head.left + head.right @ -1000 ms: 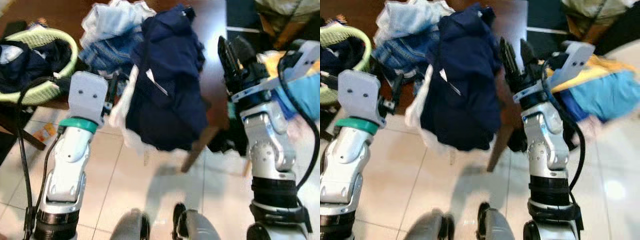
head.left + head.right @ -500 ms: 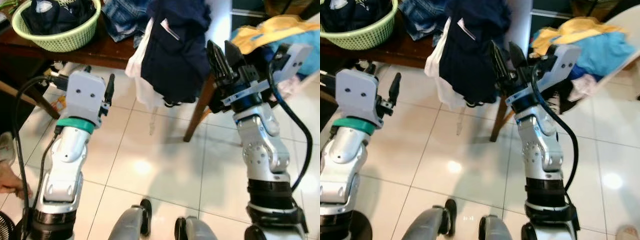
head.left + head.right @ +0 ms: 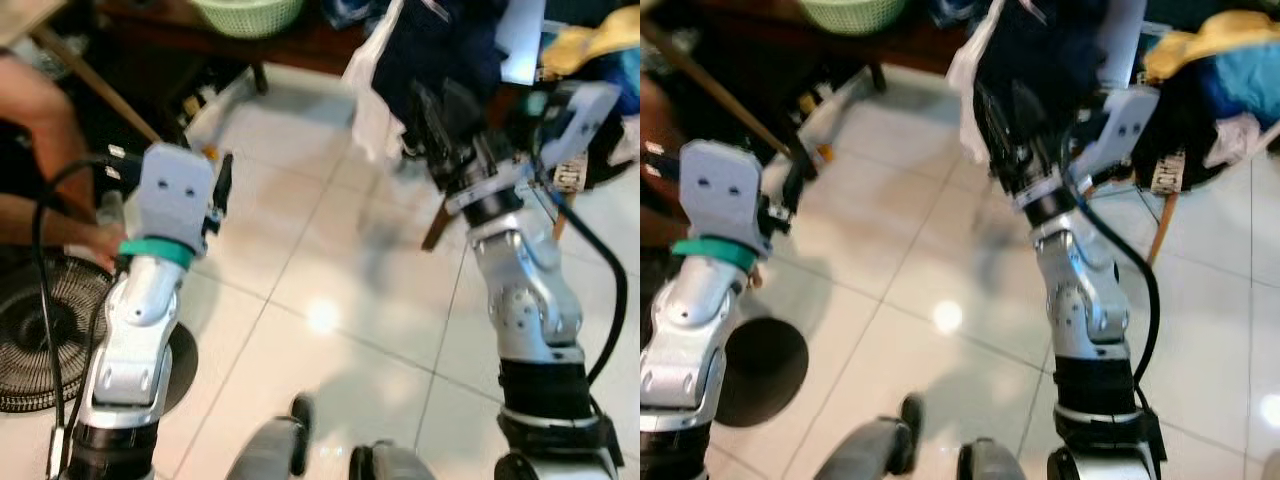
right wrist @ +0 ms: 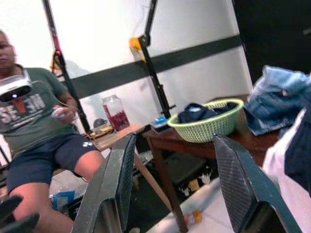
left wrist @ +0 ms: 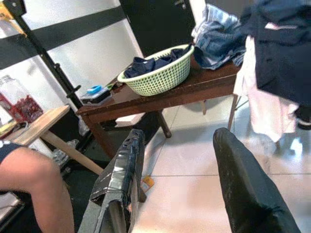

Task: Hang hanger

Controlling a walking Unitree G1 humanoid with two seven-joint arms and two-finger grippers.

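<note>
Both arms raised mid-walk, left gripper [image 5: 175,189] and right gripper [image 4: 170,189] jaws spread, empty, ready to grasp; hanger can't be made out, maybe under dark clothes [image 5: 284,53] draped off the surface [image 5: 194,87]

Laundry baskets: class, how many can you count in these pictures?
1. A green basket holding dark clothes stands on the brown wooden table, beside a heap of denim clothes. Others may lie outside the frames.
</note>
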